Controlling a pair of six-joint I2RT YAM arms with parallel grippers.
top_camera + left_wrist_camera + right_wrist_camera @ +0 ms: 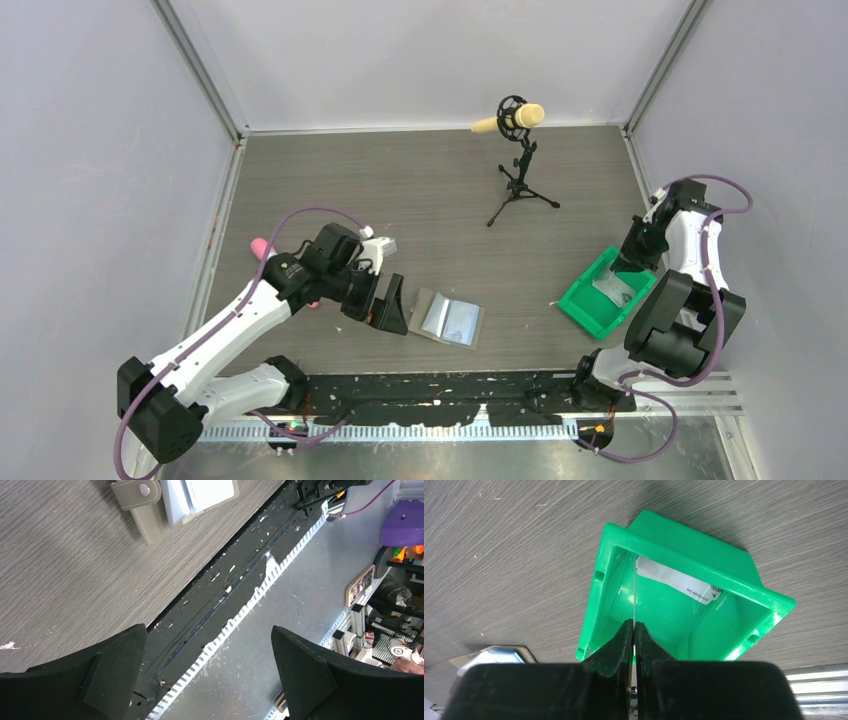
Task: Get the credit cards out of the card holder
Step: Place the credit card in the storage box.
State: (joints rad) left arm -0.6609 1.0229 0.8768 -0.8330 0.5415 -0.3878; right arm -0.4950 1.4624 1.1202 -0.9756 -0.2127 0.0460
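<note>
The card holder (448, 320) lies open on the table, light blue and grey inside; its olive flap with a snap shows in the left wrist view (150, 510). My left gripper (388, 303) is open and empty just left of it, with its jaws wide apart (207, 630). My right gripper (632, 268) is over the green bin (588, 306), shut on a thin credit card (635, 595) seen edge-on and held upright inside the bin (724, 555). Another pale card (676, 581) leans on the bin's far wall.
A microphone on a small tripod (520, 150) stands at the back middle. A pink object (261, 245) lies behind my left arm. The black front strip and metal rail (240, 605) run along the table's near edge. Grey walls close in three sides.
</note>
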